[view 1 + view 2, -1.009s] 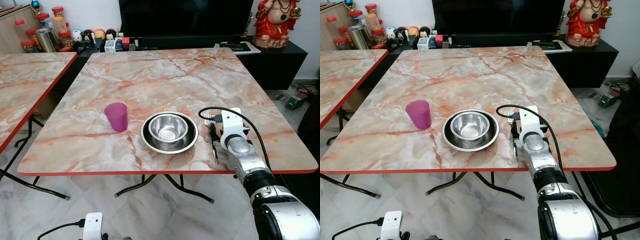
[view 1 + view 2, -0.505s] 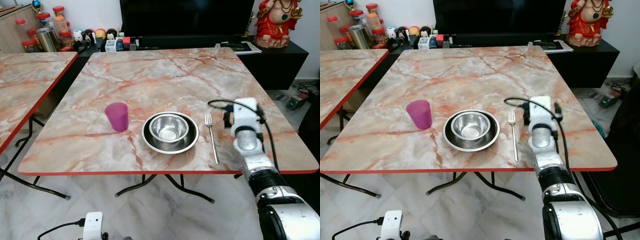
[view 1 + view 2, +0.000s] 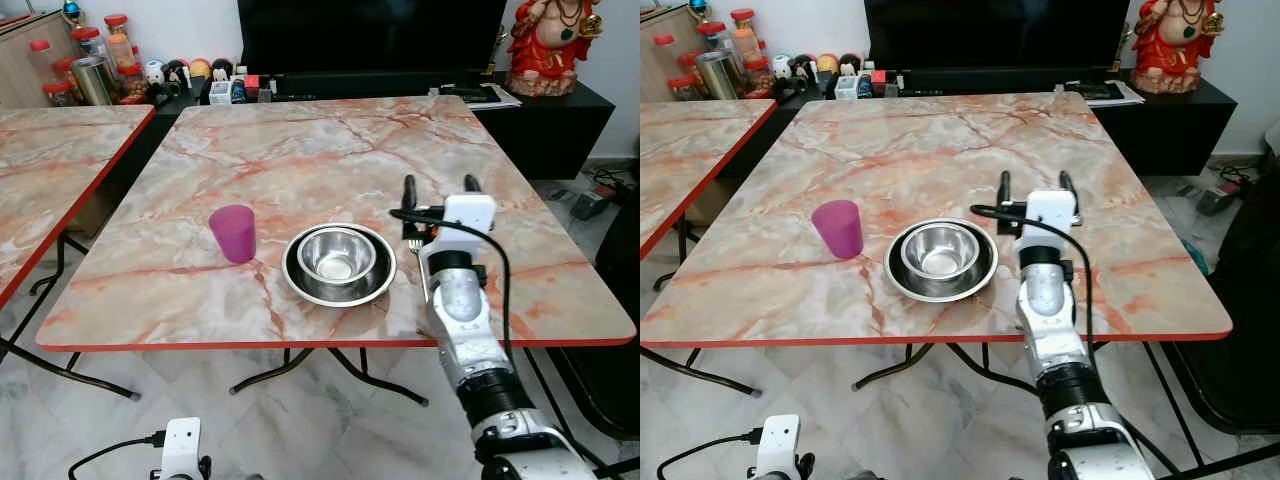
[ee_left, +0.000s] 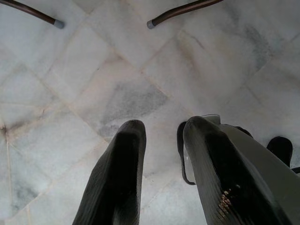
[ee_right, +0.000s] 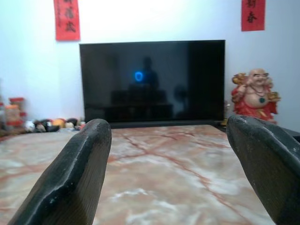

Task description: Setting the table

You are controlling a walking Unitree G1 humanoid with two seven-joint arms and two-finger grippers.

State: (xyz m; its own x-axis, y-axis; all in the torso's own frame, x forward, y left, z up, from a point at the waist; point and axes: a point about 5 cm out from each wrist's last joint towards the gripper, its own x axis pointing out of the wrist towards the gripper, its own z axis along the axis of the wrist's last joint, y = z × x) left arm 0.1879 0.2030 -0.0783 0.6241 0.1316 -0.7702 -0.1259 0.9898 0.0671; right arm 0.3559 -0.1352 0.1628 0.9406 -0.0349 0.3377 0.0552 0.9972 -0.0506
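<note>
My right gripper (image 3: 439, 185) is spread wide, released, above the silver metal fork (image 3: 416, 255) beside the nested steel bowls (image 3: 339, 263); left gripper (image 4: 161, 140) slightly parted.

Fork (image 3: 415, 247) mostly hidden behind right arm; only tines and short bit of handle show, centre-right of frame. Right gripper (image 3: 439, 183) fingers (image 5: 70, 183) cut off by lower edge in right wrist view, near surfaces blurred. Second table (image 3: 50, 170) cut by left edge. Red figurine (image 3: 545, 40) cut by top edge, upper right. Small jars and toys (image 3: 185, 72) at upper left too small to identify. Left gripper (image 4: 159, 154) fingers run off bottom edge.
</note>
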